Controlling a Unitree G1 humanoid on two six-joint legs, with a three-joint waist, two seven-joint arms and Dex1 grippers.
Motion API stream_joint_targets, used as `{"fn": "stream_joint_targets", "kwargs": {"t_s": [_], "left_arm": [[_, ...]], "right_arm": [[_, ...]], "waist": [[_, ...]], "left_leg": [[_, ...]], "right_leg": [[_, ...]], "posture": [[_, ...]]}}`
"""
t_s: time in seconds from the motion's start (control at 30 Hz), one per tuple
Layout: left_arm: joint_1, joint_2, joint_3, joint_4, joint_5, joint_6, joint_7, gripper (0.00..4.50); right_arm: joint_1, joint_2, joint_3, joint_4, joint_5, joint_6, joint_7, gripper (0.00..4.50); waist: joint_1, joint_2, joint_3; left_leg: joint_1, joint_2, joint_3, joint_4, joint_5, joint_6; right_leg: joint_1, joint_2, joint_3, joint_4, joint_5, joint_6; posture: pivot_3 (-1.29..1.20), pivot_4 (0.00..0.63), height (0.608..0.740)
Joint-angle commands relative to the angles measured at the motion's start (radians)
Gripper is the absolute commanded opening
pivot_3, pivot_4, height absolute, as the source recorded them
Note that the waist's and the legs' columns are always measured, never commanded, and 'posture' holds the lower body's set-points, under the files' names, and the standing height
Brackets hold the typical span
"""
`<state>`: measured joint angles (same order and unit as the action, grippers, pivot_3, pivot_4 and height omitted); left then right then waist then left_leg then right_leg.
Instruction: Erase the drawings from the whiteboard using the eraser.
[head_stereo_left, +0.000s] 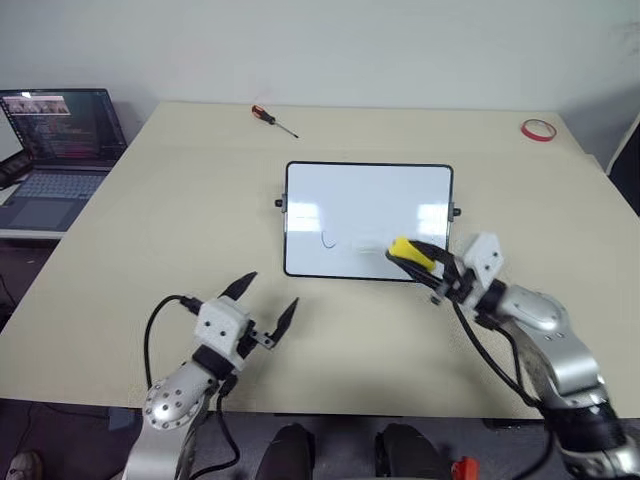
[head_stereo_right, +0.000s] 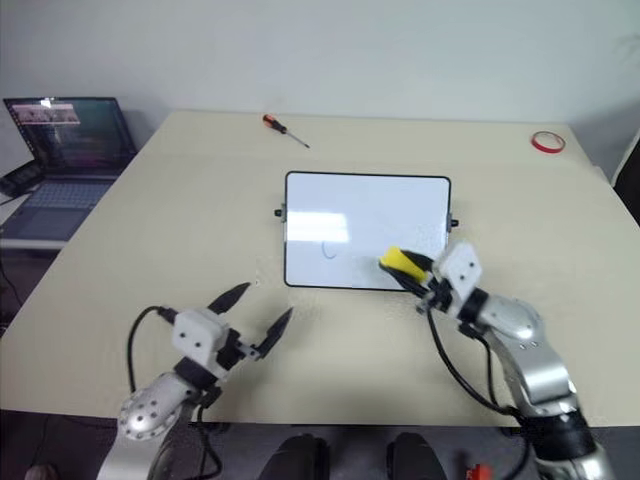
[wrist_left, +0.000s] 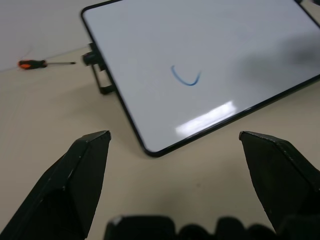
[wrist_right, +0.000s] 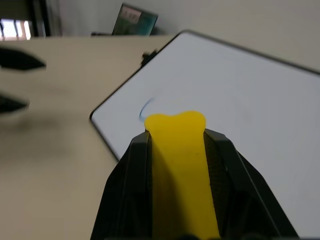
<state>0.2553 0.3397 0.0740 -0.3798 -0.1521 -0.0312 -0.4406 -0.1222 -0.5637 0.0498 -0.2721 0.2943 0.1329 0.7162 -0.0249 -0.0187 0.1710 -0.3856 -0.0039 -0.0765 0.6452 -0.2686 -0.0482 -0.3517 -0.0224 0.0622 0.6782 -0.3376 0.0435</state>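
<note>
On a beige tabletop (head_stereo_left: 150, 200), the right pincer (head_stereo_left: 415, 257) clamps a yellow eraser (head_stereo_left: 410, 252) above the black-framed whiteboard (head_stereo_left: 368, 200); the left pincer (head_stereo_left: 268, 300) gapes nearby.

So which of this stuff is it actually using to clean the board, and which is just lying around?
In use:
- whiteboard
- remaining blue drawing
- yellow eraser, clamped in the right gripper

Lying about:
- red-handled screwdriver
- red tape ring
- laptop
</note>
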Motion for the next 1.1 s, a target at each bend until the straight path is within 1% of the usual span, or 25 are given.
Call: {"fn": "stream_joint_targets", "kwargs": {"t_s": [0.03,0.13,0.27,0.4,0.47,0.57,0.7,0.8,0.9,1.0,1.07,1.1], "left_arm": [[-0.003,-0.022,0.045,-0.022,-0.05,-0.006,0.025,4.5],[-0.017,-0.019,0.049,-0.036,-0.052,0.007,0.027,4.5],[-0.036,-0.018,0.041,-0.059,-0.046,0.036,0.039,4.5],[-0.043,-0.017,0.031,-0.081,-0.04,0.06,0.05,4.5],[-0.053,-0.017,0.029,-0.082,-0.038,0.073,0.054,4.5],[-0.066,-0.017,0.025,-0.087,-0.038,0.092,0.057,4.5],[-0.073,-0.014,0.019,-0.092,-0.046,0.109,0.056,4.5],[-0.078,-0.013,0.014,-0.097,-0.044,0.116,0.057,4.5],[-0.079,-0.013,0.011,-0.102,-0.041,0.121,0.06,4.5],[-0.055,-0.018,0.008,-0.124,-0.037,0.127,0.068,4.5],[-0.033,-0.024,0.009,-0.141,-0.038,0.135,0.076,4.5],[-0.025,-0.026,0.009,-0.149,-0.038,0.138,0.08,4.5]], "right_arm": [[0.044,-0.053,-0.044,0.083,-0.074,-0.201,0.059,1.12],[0.027,-0.054,-0.059,0.17,-0.086,-0.27,0.06,1.12],[-0.021,-0.029,-0.049,0.19,-0.08,-0.292,0.058,1.12],[-0.055,0.0,-0.024,0.2,-0.091,-0.298,0.052,1.12],[-0.102,0.039,0.008,0.215,-0.118,-0.298,0.031,1.12],[-0.199,0.128,0.067,0.258,-0.153,-0.281,0.001,1.12],[-0.399,0.285,0.148,0.471,-0.24,-0.362,-0.051,1.12],[-0.518,0.36,0.165,0.661,-0.29,-0.442,-0.095,1.12],[-0.607,0.4,0.172,0.822,-0.331,-0.503,-0.136,1.12],[-0.714,0.425,0.182,1.008,-0.415,-0.517,-0.249,1.12],[-0.741,0.424,0.194,1.085,-0.46,-0.511,-0.299,1.12],[-0.743,0.426,0.196,1.111,-0.465,-0.508,-0.302,1.12]], "waist": [[-0.001,-0.001,0.001],[-0.006,-0.001,0.001],[-0.012,-0.001,0.002],[-0.006,-0.002,0.002],[-0.005,-0.002,0.002],[-0.012,-0.002,0.003],[-0.017,-0.002,0.003],[-0.016,-0.002,0.003],[-0.005,-0.003,0.003],[-0.008,-0.003,0.003],[-0.01,-0.003,0.003],[-0.01,-0.002,0.003]], "left_leg": [[0.0,0.0,0.0,0.0,0.0,0.0],[0.003,0.0,0.001,0.0,0.0,0.0],[0.004,0.001,0.002,0.0,0.0,0.0],[0.003,0.001,0.002,0.0,0.0,0.0],[0.003,0.001,0.002,0.0,0.0,0.0],[0.004,0.001,0.002,0.0,0.0,0.0],[0.004,0.002,0.002,0.0,0.0,-0.001],[0.003,0.001,0.002,0.0,0.0,-0.001],[0.002,0.001,0.001,0.0,0.0,-0.001],[0.002,0.001,0.002,0.0,0.0,-0.001],[0.002,0.001,0.003,0.0,0.0,-0.001],[0.002,0.002,0.003,0.0,0.0,-0.001]], "right_leg": [[0.0,0.0,0.0,0.0,0.0,0.0],[0.002,0.001,0.001,0.002,0.0,0.0],[0.002,0.002,0.002,0.003,0.0,0.0],[0.002,0.002,0.002,0.001,0.0,0.0],[0.001,0.002,0.002,0.001,0.0,0.0],[0.001,0.002,0.002,0.002,0.0,0.0],[0.001,0.002,0.002,0.003,0.0,0.0],[-0.001,0.002,0.001,0.003,0.0,0.0],[-0.001,0.001,0.0,0.002,0.0,0.0],[-0.002,0.001,0.0,0.002,0.0,0.0],[-0.002,0.001,0.001,0.003,0.0,0.0],[-0.002,0.001,0.001,0.003,0.0,0.0]], "posture": [[0.0,0.15,0.74],[0.0,0.15,0.74],[0.0,0.15,0.74],[0.0,0.15,0.74],[0.0,0.15,0.74],[0.0,0.15,0.74],[0.0,0.15,0.74],[0.0,0.15,0.74],[0.0,0.15,0.74],[0.0,0.15,0.74],[0.0,0.15,0.74],[0.0,0.15,0.74]]}}
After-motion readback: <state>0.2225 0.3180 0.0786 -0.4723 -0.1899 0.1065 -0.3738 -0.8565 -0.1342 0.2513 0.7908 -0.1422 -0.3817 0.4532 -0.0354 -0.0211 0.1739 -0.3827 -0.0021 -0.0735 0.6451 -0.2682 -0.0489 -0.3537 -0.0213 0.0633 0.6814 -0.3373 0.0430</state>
